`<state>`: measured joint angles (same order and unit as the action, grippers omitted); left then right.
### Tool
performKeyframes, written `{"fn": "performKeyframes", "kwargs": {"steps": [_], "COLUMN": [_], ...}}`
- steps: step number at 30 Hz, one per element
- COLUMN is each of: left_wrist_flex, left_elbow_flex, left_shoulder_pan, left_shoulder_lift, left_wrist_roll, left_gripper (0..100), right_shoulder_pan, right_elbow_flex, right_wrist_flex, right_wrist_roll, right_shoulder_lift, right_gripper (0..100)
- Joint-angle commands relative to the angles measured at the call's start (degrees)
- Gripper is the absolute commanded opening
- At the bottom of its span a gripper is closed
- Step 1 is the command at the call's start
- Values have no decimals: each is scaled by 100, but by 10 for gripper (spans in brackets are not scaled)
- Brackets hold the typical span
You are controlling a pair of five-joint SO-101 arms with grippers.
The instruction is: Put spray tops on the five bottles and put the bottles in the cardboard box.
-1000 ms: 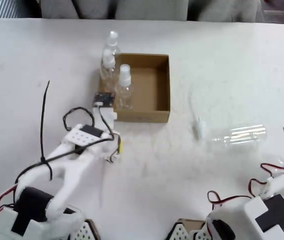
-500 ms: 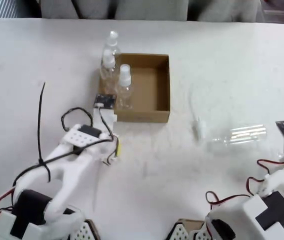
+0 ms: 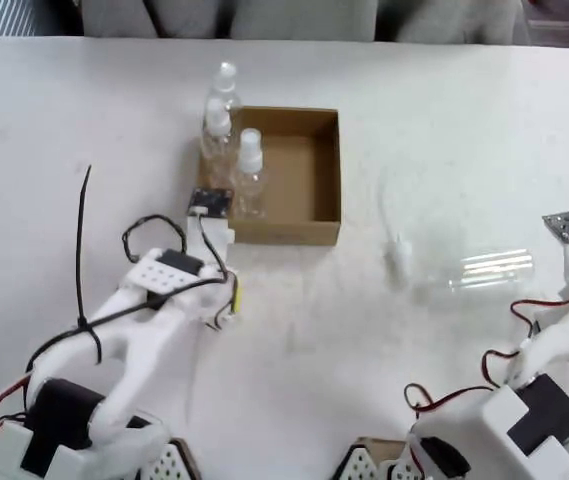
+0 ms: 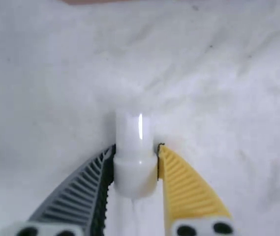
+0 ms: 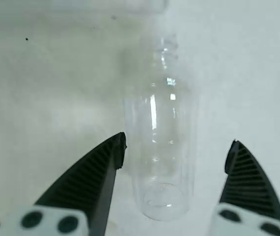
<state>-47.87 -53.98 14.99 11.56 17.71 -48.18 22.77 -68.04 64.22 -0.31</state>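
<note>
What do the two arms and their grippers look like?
The left arm and right arm are white with black motor blocks and black and red cables. The left gripper has one grey and one yellow ribbed finger; the right gripper two black ones.

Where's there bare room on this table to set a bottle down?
Bare: the cardboard box's right half, the table left of the box, and the middle strip in front of it. Crowded: the box's left wall, where three bottles cluster beside the left tool, and around the loose spray top and lying bottle by the right tool.
</note>
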Motion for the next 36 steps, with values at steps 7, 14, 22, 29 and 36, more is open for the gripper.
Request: {"fn": "performKeyframes", "kwargs": {"steps": [7, 14, 22, 29, 36], "left_wrist_flex": [-97, -97, -97, -97, -97], "left_elbow_flex": [9, 9, 9, 9, 9], "left_shoulder_pan": [-101, -101, -101, -110, -110], "left_shoulder_lift": [251, 251, 251, 251, 251], "left_wrist_roll": [-79, -79, -79, -79, -79], "left_gripper": [21, 21, 21, 21, 21], "right_shoulder_pan": [435, 470, 488, 488, 497], "right_elbow_flex": [-308, -316, -281, 53, 554], "right_wrist_flex": [-198, -180, -180, 418, 752], "right_wrist_roll": [-70, -26, -18, -9, 396], "right_shoulder_lift": [-119, -119, -75, -57, -57], "right_gripper": [180, 169, 279, 279, 279]}}
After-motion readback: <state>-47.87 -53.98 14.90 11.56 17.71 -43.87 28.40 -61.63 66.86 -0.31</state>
